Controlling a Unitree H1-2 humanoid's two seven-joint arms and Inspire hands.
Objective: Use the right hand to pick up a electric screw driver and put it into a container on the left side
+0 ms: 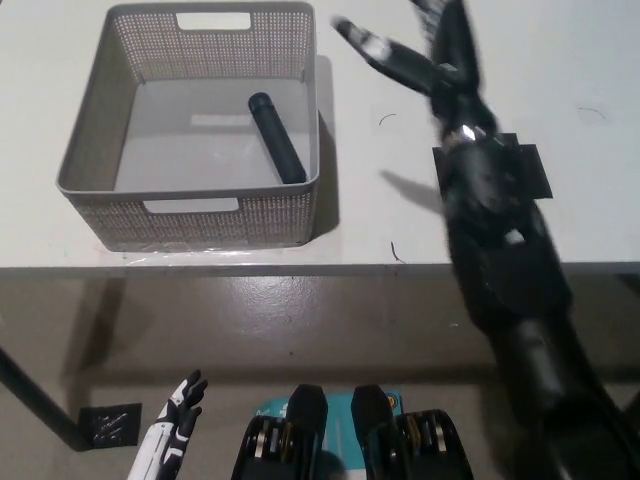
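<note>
The electric screw driver lay diagonally on the floor of the grey perforated container, toward the container's right wall, while the black right hand was positioned well clear of it, above the worktop to the right of the container, empty, with its fingers spread wide. The white worktop also carried a black square patch to the right of the container, partly covered by the right arm. The white left hand rested below the container, under the worktop's front edge and above the floor, fingers apart and empty.
</note>
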